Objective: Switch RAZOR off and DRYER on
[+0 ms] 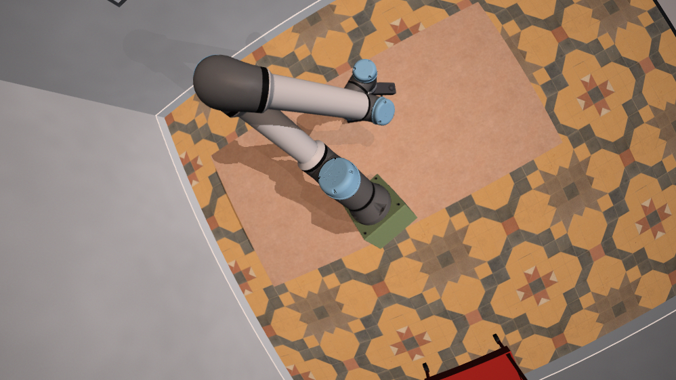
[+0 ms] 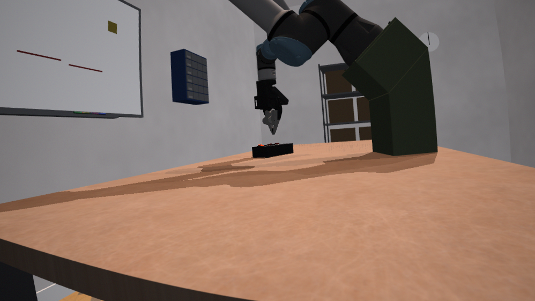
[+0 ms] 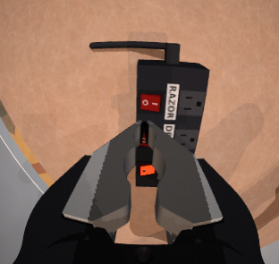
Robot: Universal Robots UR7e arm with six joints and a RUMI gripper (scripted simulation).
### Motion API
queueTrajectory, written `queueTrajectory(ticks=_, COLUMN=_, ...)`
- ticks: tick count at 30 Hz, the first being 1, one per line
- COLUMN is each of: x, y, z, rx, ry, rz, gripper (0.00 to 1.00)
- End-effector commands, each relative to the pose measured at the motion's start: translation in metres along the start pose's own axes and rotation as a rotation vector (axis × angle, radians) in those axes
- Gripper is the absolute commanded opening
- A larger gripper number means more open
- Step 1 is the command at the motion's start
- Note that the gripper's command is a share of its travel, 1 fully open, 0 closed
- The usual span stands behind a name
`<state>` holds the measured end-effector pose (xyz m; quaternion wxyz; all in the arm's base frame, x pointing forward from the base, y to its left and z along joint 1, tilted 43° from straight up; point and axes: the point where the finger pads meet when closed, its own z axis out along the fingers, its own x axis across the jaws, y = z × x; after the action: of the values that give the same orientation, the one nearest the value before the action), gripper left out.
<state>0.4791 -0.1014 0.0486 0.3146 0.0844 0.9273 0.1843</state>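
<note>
The gripper (image 3: 144,124) is pinched shut on nothing, its tips poised above the strip (image 3: 172,106), which lies face up just below. The middle rocker sits under the tips and RAZOR's switch (image 3: 150,102) just beyond; press straight down on one rocker end, lightly, so the strip stays put.

Label RAZOR (image 3: 171,102) on power strip (image 3: 197,80), beyond the claw (image 3: 144,127) tips; next label cut off: "D".

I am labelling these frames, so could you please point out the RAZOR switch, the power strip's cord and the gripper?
RAZOR switch (image 3: 150,103): wrist view, rocker face.
Cord (image 3: 127,45): wrist view, mid-length.
Gripper (image 2: 273,130): exterior view, closed fingertips.
</note>
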Motion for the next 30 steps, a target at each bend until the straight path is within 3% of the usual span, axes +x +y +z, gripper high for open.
queueTrajectory(ticks=1, x=0.0, y=0.0, z=0.0, rx=0.0, ry=0.0, rz=0.0, gripper=0.0)
queueTrajectory(ticks=8, x=0.0, y=0.002, z=-0.001, rx=0.0, ry=0.0, rz=0.0, gripper=0.0)
queueTrajectory(ticks=15, x=0.013, y=0.044, z=-0.013, rx=0.0, ry=-0.001, rz=0.0, gripper=0.0)
queueTrajectory(ticks=30, x=0.013, y=0.046, z=-0.014, rx=0.0, ry=-0.001, rz=0.0, gripper=0.0)
